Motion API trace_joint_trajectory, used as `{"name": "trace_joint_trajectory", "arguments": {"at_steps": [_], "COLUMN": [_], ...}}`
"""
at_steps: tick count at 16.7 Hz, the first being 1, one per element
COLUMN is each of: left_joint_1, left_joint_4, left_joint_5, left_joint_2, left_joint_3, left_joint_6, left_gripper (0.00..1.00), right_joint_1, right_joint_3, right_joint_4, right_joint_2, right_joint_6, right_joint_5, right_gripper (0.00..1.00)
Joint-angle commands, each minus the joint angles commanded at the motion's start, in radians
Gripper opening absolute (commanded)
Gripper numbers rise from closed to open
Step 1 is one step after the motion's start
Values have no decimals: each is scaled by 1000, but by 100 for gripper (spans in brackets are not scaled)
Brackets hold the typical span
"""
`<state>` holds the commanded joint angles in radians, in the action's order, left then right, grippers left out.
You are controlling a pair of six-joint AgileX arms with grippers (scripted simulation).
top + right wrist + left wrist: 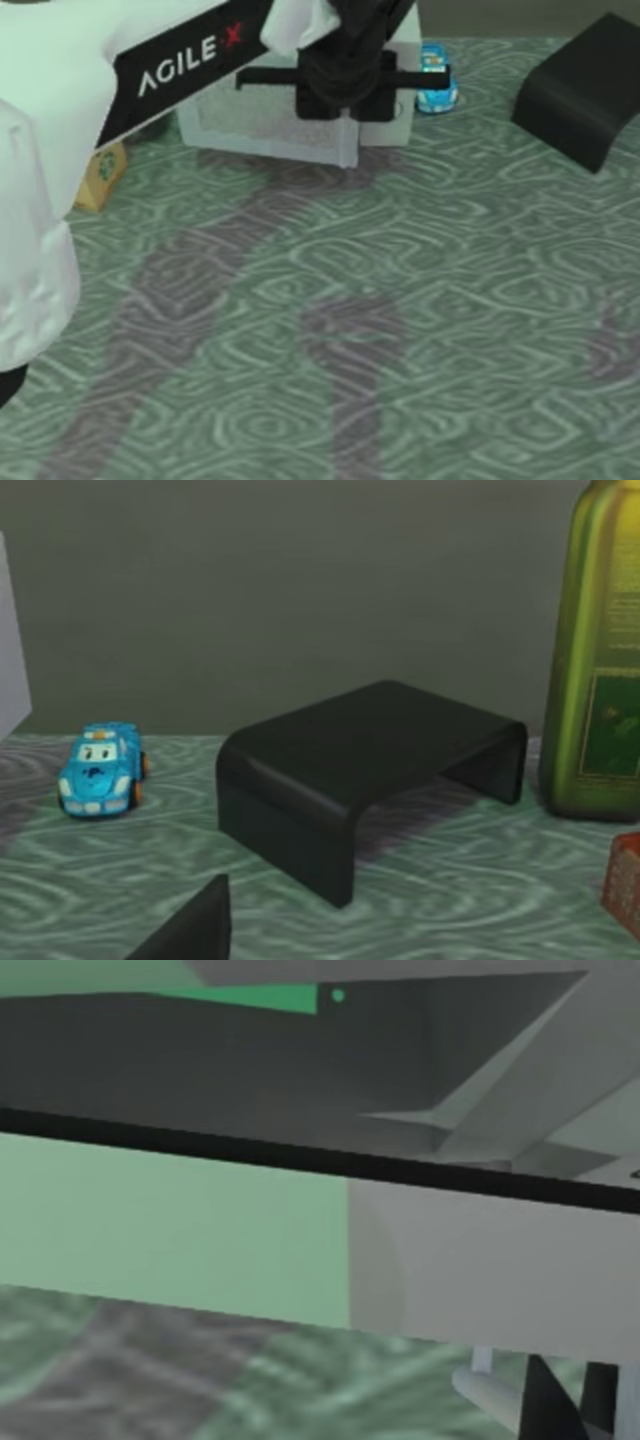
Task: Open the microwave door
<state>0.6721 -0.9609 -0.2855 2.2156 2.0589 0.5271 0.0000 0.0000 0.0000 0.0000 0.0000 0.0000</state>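
Patterned green table (pixel 400 330); left pincer (pixel 345 85) over microwave (pixel 290 135) front.

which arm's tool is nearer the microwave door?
Left. The left tool is over the microwave door at the table's far side; the right tool is out of the top view.

You have one microwave (pixel 300 125) on the table, with one door (pixel 265 135) on its front. Beside it you count one blue toy car (pixel 436 85), one black open-sided stand (pixel 580 90) and one yellow-green carton (pixel 100 175) at the left. In the right wrist view you also see one green bottle (pixel 595 650) and one red-brown block (pixel 625 885).
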Motion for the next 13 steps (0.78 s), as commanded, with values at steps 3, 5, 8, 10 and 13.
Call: {"name": "trace_joint_trajectory", "arguments": {"at_steps": [3,5,8,10,13], "left_joint_1": [5,0,-6,-7,-7], "left_joint_4": [10,36,76,85,85], "left_joint_5": [6,14,37,43,43], "left_joint_2": [-6,-39,-88,-99,-99], "left_joint_3": [-19,-67,-143,-160,-160], "left_joint_6": [-8,-37,-81,-91,-91], "left_gripper": [0,0,0,0,0], "right_joint_1": [0,0,0,0,0], "right_joint_3": [0,0,0,0,0], "right_joint_4": [0,0,0,0,0], "right_joint_2": [0,0,0,0,0], "right_joint_6": [0,0,0,0,0], "right_joint_5": [0,0,0,0,0], "right_gripper": [100,100,100,100,100]}}
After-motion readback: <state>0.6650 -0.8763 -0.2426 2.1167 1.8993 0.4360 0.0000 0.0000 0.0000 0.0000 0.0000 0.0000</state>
